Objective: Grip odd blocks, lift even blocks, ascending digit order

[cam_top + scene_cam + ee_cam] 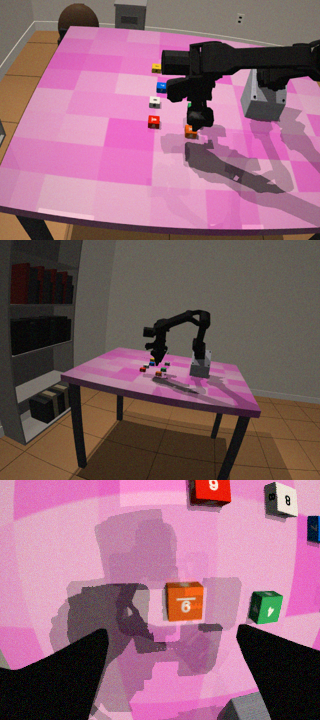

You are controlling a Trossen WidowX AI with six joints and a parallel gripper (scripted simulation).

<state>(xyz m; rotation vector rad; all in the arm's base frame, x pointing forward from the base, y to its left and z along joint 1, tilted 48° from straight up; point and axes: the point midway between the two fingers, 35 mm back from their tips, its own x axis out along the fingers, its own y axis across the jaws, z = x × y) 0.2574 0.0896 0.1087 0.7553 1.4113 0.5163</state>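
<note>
My gripper [197,128] [157,364] [175,634] is open and empty, above the table near the orange block [190,132] [158,373] [184,602], which sits on the table; in the wrist view its digit reads like a 6 with a bar above it. The green block [189,105] [163,369] [266,607] shows 4. The red block [153,122] [142,369] [211,494] reads like a 9, partly cut off. The white block [154,102] [146,366] [281,500] shows 8, the blue block [161,87] [314,530] 7, the yellow block [156,68] 2. The grey block's [167,364] digit is unreadable.
The pink checkered table [77,160] [103,380] bears the arm's grey base [264,109] [199,370] at the right. The arm hides the grey block and most of the green block in the top view. A shelf [38,348] stands beyond the table's left side.
</note>
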